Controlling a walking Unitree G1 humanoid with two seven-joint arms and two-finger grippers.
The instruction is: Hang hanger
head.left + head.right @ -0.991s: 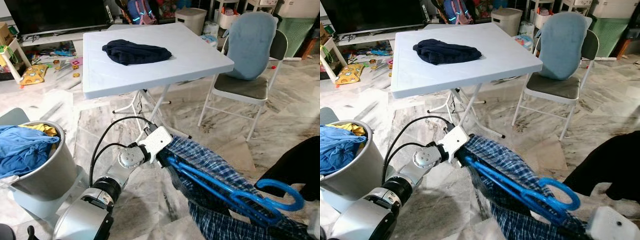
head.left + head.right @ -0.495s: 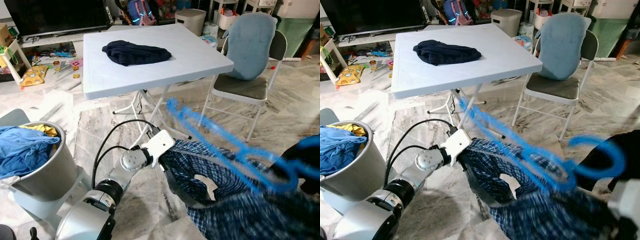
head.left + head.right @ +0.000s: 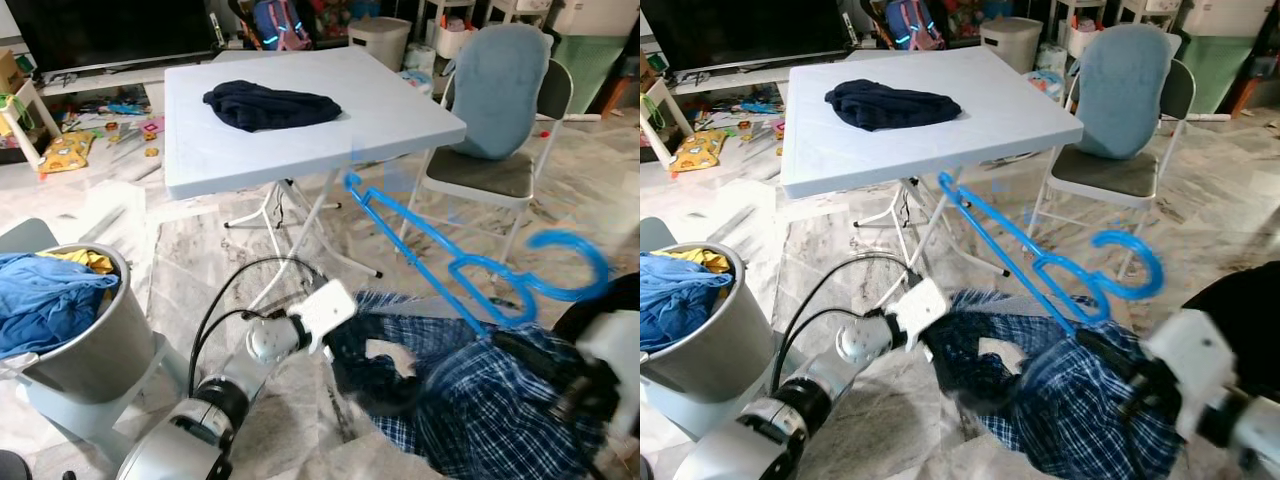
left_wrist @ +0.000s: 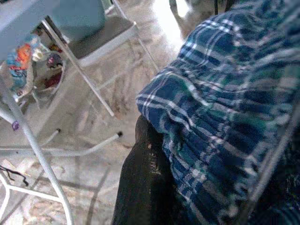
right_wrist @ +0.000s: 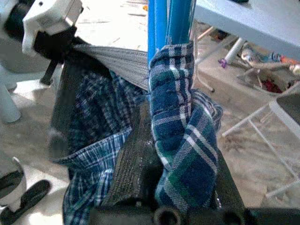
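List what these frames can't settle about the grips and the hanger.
- Left gripper fingertips: head views, buried in the plaid shirt.
- Right gripper: right wrist view, cloth bunched between the fingers hides whether they also pinch the blue hanger.
- Hanger's lower end: head views, covered by the shirt.
- Hanger hook: motion-blurred.

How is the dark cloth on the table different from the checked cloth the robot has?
The dark cloth is one plain navy colour; the checked cloth has blue, white and green plaid. The dark cloth lies alone in a heap on the white table; the checked cloth hangs low over the floor, held at each end by the left gripper and the right gripper, with a blue hanger. Both are crumpled.
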